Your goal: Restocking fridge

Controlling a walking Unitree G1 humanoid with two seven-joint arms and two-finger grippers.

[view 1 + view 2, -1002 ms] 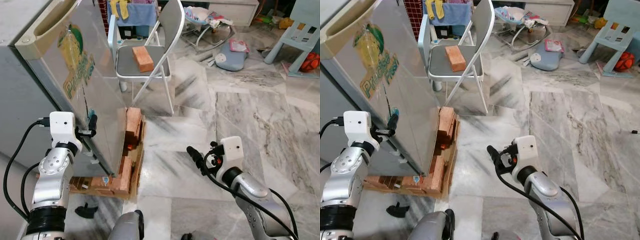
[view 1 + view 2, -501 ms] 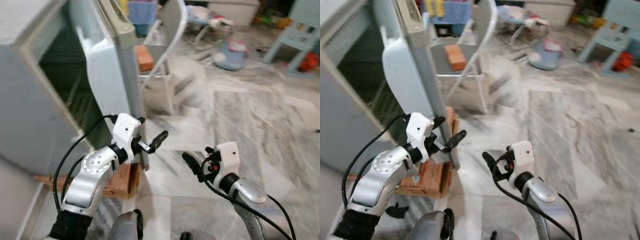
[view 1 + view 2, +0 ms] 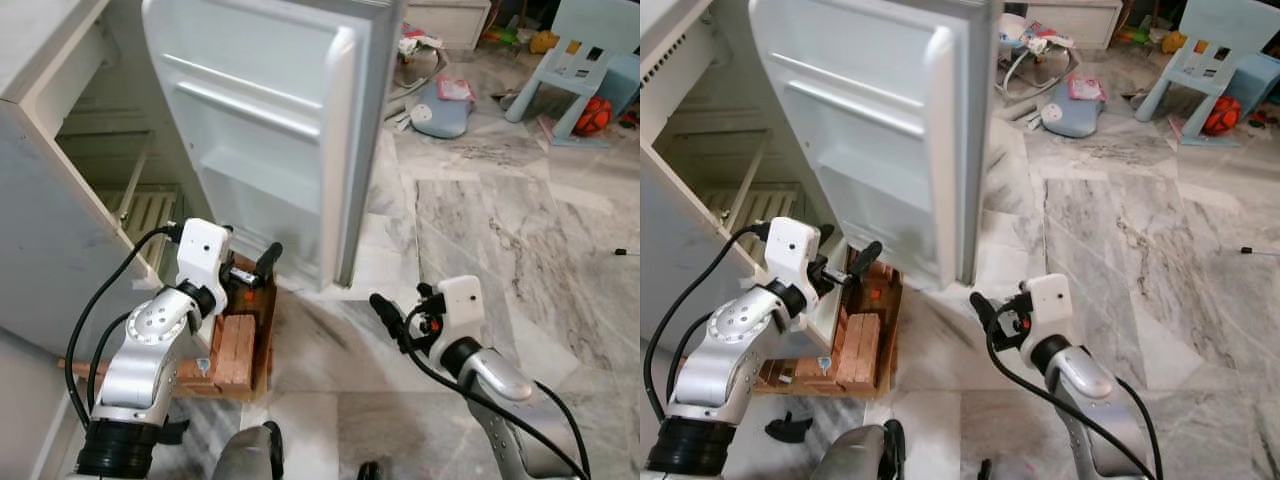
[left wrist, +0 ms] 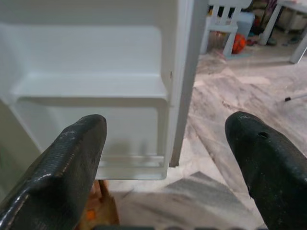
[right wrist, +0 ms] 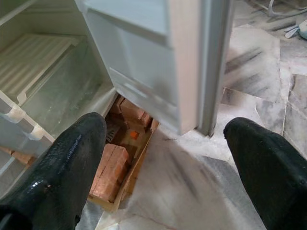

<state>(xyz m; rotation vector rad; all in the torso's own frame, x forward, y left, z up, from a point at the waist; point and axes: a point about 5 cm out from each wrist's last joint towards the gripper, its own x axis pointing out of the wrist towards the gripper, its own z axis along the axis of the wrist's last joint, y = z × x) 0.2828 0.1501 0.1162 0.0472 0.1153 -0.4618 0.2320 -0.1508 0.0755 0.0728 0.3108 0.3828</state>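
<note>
Before me, on the left, the fridge (image 3: 60, 190) stands with its door (image 3: 270, 130) swung wide toward the far right, resting on bricks (image 3: 240, 350) laid on a wooden pallet (image 3: 800, 375). My left gripper (image 3: 262, 262) hovers just beside the door's lower inner edge, its fingers spread wide and holding nothing. My right gripper (image 3: 383, 312) hangs low over the marble floor (image 3: 480, 230), near the door's free edge, fingers wide apart and also empty.

I judge the risks to be these: the door could drift back and strike my left fingers, since nothing holds it, and a hard push might rock the cabinet on its brick footing. I carry nothing to stock, so a reach inside now would achieve nothing.

Inside, the fridge is white and bare: a ribbed shelf (image 5: 33, 57) low in the cabinet, and moulded door racks (image 4: 91, 88) with nothing on them.
</note>
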